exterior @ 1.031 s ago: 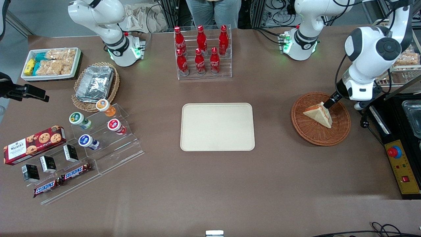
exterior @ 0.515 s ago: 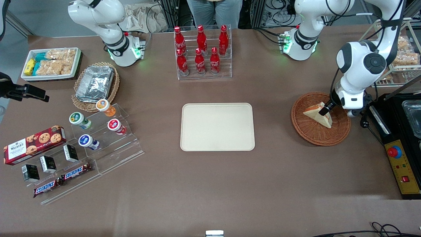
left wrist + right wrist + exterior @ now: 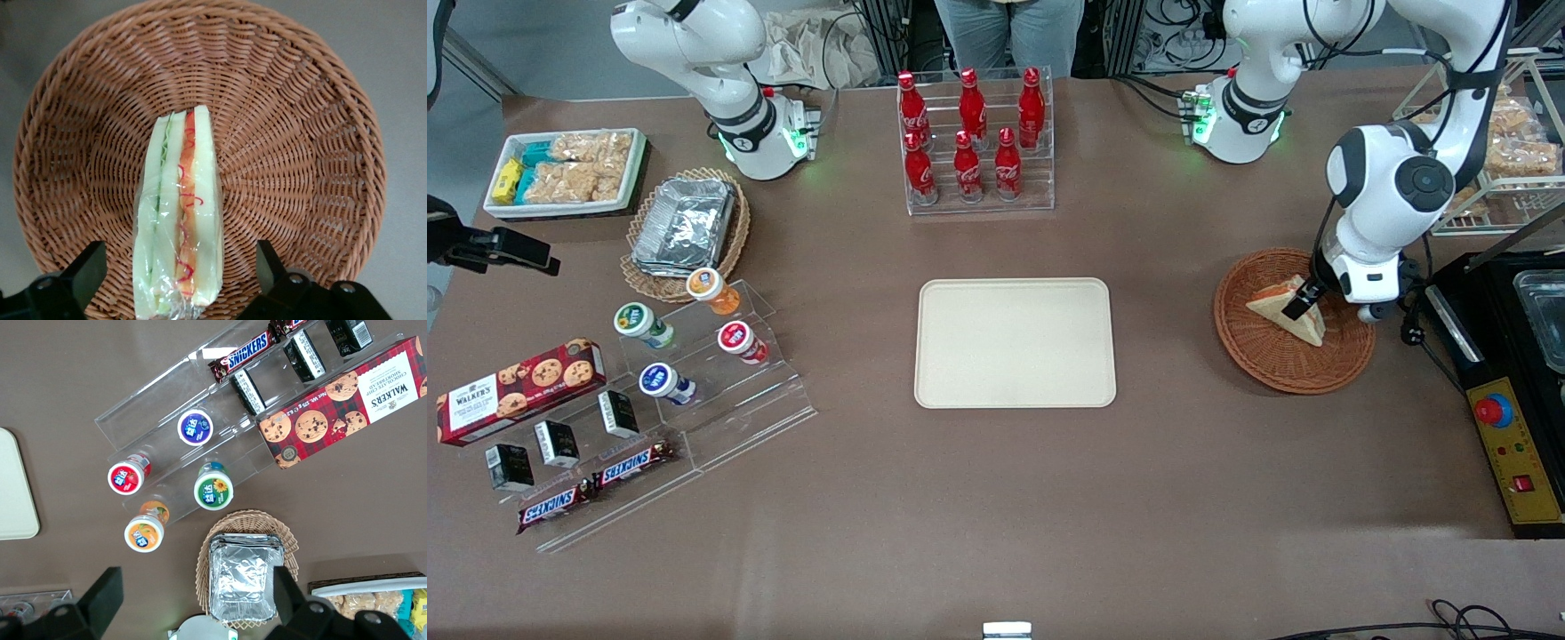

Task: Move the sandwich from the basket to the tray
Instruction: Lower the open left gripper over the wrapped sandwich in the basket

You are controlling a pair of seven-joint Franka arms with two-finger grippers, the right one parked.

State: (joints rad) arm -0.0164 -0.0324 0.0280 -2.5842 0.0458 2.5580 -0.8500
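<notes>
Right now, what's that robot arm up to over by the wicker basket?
It is about to pick up a sandwich lying in the round reddish-brown basket. The gripper is down over the sandwich with its fingers open on either side, not yet closed on it. The sandwich is wrapped in clear film and rests on the basket's woven bottom. The cream tray where it is meant to go sits in the middle of the table, with nothing on it.

The left arm is bent down low at its end of the table, wrist tilted so the gripper (image 3: 1298, 305) points down into the basket (image 3: 1263, 364), fingers (image 3: 83, 273) spread wide either side of the sandwich (image 3: 179, 220), not touching it.
</notes>
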